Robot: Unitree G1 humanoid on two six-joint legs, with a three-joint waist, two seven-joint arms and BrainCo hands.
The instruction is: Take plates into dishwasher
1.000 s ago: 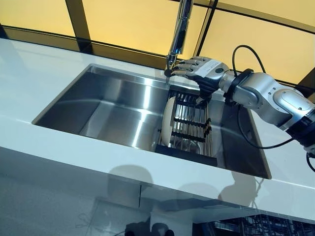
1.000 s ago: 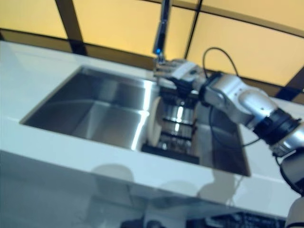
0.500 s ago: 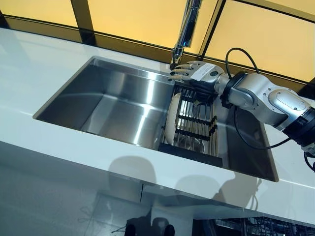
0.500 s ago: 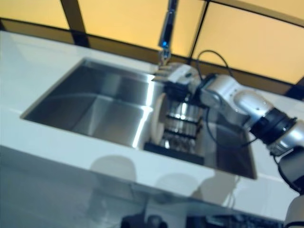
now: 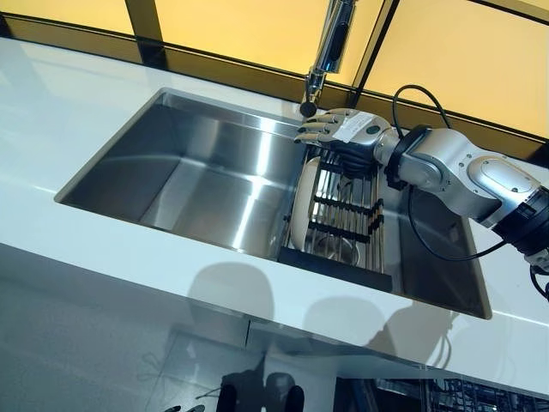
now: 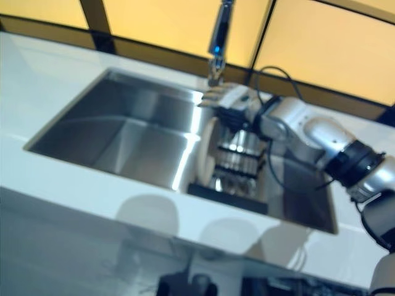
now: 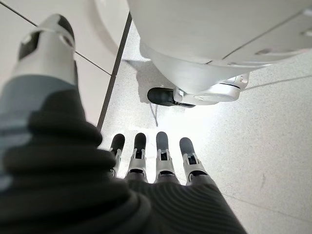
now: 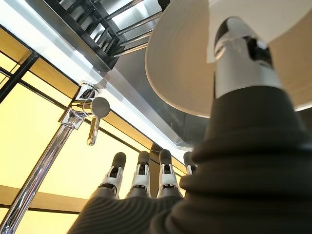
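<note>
White plate upright on edge in dish rack inside steel sink, below faucet. Right hand above rim, fingers straight, apart, holding nothing. Left hand open, idle. Presumably rigid, glazed, slippery, breakable; best pinched across top rim.

The right hand has dropped closer to the plate.

Both head cams look down, a bit apart, sharing the sink and rack; left wrist cam faces the floor, right wrist cam sits v. close above the plate, near the faucet.
</note>
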